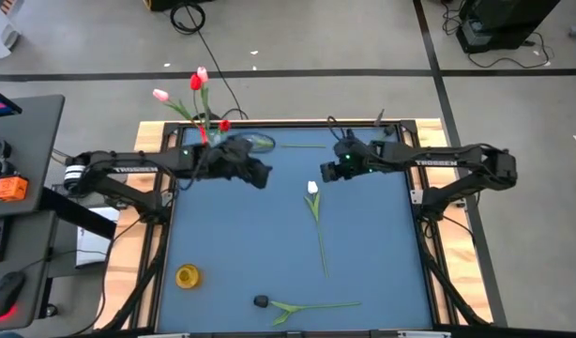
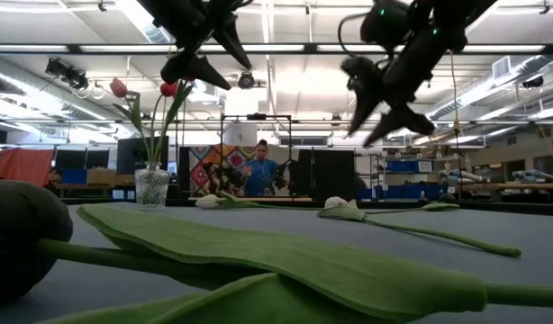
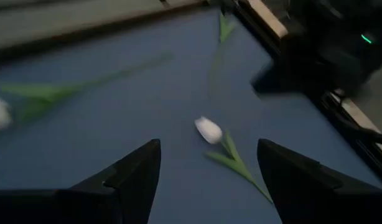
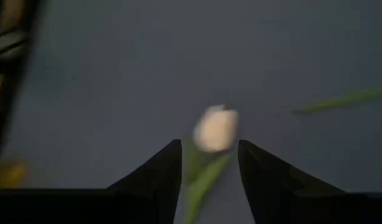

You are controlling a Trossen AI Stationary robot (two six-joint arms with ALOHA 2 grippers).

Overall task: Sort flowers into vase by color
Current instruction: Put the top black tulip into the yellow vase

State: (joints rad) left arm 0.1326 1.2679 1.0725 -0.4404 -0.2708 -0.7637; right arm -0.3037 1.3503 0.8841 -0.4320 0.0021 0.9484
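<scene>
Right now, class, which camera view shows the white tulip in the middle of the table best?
The high view: the white tulip lies whole, head to stem end. The right wrist view shows only its blurred head and some green, the left wrist view head and leaves, the low view a distant sliver.

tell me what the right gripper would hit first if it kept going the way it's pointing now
Most likely the white tulip: its bud sits just ahead of the open right gripper, in line with the gap between the fingers. Depth is unclear, so it may reach the blue table beside it.

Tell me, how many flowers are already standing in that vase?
4, maybe more hidden: two pink tulips and two red tulips, all rising from the vase at the table's far left corner.
</scene>
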